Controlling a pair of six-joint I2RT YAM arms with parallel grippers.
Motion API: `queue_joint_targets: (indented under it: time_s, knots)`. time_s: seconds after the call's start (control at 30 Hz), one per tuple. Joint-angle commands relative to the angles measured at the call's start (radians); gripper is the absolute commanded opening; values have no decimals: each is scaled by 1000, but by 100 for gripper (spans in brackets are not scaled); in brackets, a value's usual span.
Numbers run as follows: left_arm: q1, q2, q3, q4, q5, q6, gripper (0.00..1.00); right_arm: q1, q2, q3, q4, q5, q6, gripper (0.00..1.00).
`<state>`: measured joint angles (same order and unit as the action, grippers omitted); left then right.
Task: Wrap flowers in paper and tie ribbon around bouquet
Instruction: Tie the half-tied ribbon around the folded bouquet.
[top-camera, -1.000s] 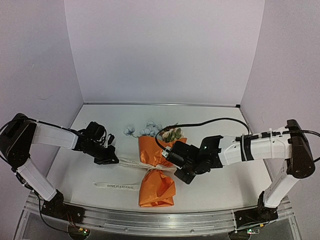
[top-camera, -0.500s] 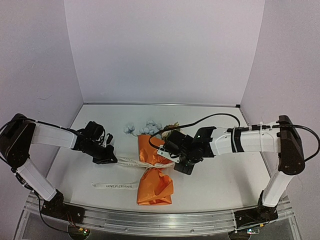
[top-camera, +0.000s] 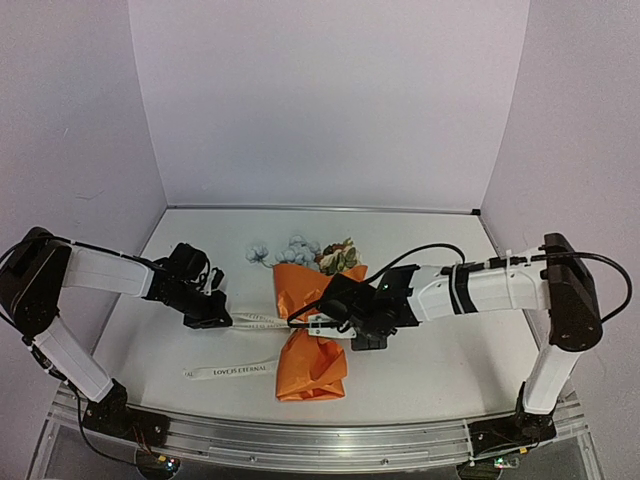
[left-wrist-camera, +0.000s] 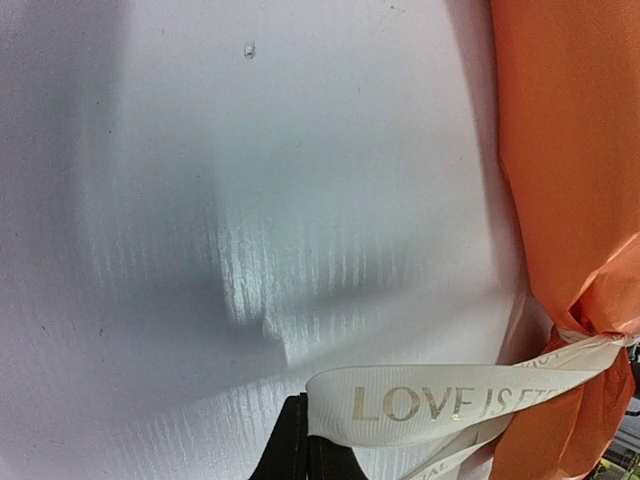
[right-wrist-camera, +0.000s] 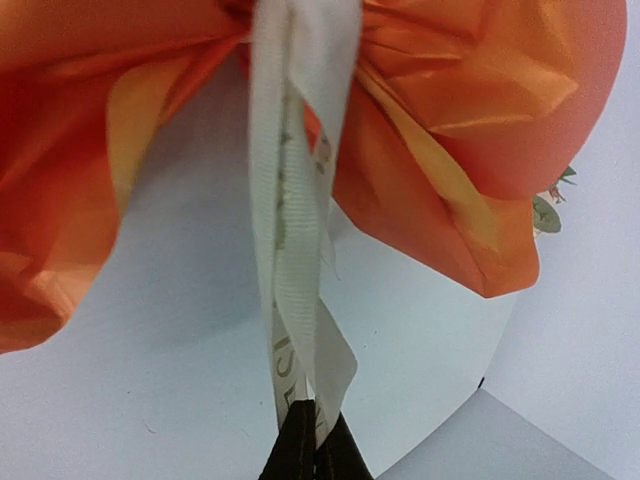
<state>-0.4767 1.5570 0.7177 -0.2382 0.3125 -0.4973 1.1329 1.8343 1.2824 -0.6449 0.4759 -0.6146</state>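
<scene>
This is a robotics lab test cell. A bare white worktop (top-camera: 450, 370) sits boxed in on three sides by plain pale lilac panels (top-camera: 320, 100). Two white-and-black robot arms, the left arm (top-camera: 100, 270) and the right arm (top-camera: 500, 290), are bolted to an aluminium rail (top-camera: 320, 438) along the near edge. A loose black cable (top-camera: 435, 246) loops above the worktop, and small lit indicator lamps (top-camera: 168, 463) glow by the bases.

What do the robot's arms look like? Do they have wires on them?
Both arms are made of white tube-shaped parts joined by chunky black joints. The left arm and the right arm each end in a black pincer. The left pincer and the right pincer have thin dark fingers. A black cable loops above the right arm. Their black bases sit on a silver rail.
</scene>
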Motion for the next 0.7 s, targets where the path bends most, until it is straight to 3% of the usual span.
queue_joint_targets:
  time_s: [0.0, 0.33, 0.57, 0.67]
  knots:
    - [17, -15, 40, -43, -49, 14, 0, 65, -54, -13, -44, 18, -83, 0]
    - [5, -111, 24, 48, 97, 48, 3, 79, -146, 78, -221, -323, 281, 0]
    - [-99, -174, 50, 49, 43, 79, 39, 40, -87, 177, -243, -468, 462, 0]
    - [-138, -227, 39, 67, -10, 83, 49, -5, -68, 203, -243, -509, 553, 0]
